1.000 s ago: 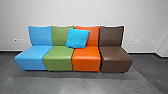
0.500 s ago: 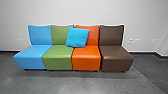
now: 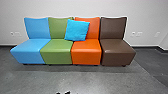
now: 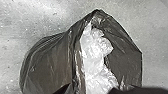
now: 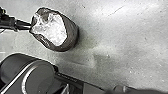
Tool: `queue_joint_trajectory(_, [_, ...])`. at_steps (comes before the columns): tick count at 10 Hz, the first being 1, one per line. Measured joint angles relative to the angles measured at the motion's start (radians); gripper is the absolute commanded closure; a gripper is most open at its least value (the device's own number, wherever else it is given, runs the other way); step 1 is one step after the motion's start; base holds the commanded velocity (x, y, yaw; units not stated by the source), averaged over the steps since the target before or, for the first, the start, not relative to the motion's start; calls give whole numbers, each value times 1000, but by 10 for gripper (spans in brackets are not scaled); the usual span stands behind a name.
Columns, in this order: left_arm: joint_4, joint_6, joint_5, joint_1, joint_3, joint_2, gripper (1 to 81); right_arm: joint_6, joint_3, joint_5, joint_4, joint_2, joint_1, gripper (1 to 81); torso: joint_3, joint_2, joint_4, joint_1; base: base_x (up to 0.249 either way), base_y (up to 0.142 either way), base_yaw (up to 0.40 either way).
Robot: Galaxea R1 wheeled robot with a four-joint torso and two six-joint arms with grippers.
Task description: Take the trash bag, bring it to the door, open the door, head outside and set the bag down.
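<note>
The dark trash bag (image 4: 47,62) fills much of the left wrist view, its mouth open around crumpled clear plastic (image 4: 95,50). In the right wrist view, my left gripper (image 5: 29,26) is closed on the rim of the same bag (image 5: 72,32), which is over the grey floor. Whether the bag touches the floor I cannot tell. Small dark tips (image 3: 66,93) poke in at the head view's bottom edge; bag or gripper, I cannot tell which. How my right gripper stands cannot be made out.
Four joined seats stand against the white wall: blue (image 3: 28,53), green (image 3: 57,53), orange (image 3: 86,53) and brown (image 3: 117,55). A bright blue cushion (image 3: 77,30) leans across the green and orange backs. Grey floor (image 3: 100,78) lies in front.
The whole head picture has shifted, with the seats higher and slightly larger, so the camera has moved. Dark tips have come in at its bottom edge.
</note>
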Motion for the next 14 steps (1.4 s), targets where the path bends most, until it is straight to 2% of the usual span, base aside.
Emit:
queue_joint_trajectory(6, [-2, 0, 2, -23, -3, 5, 10, 0, 3, -4, 0, -5, 0, 10, -6, -214, 0, 133, 0, 0, 0])
queue_joint_trajectory(8, [-2, 0, 3, -23, -6, 31, 10, 2, 3, -3, 0, 13, -5, 10, -10, -254, 0, 153, 0, 0, 0])
queue_joint_trajectory(10, [-3, 0, -3, -19, -6, 43, 10, 3, 0, -4, -1, 11, -5, 10, -50, -268, 0, 161, 0, 0, 0])
queue_joint_trajectory(14, [-3, 1, -17, -4, -98, 73, 10, 3, -7, -1, -1, 56, -2, 10, -183, -269, 0, 163, 0, 0, 0])
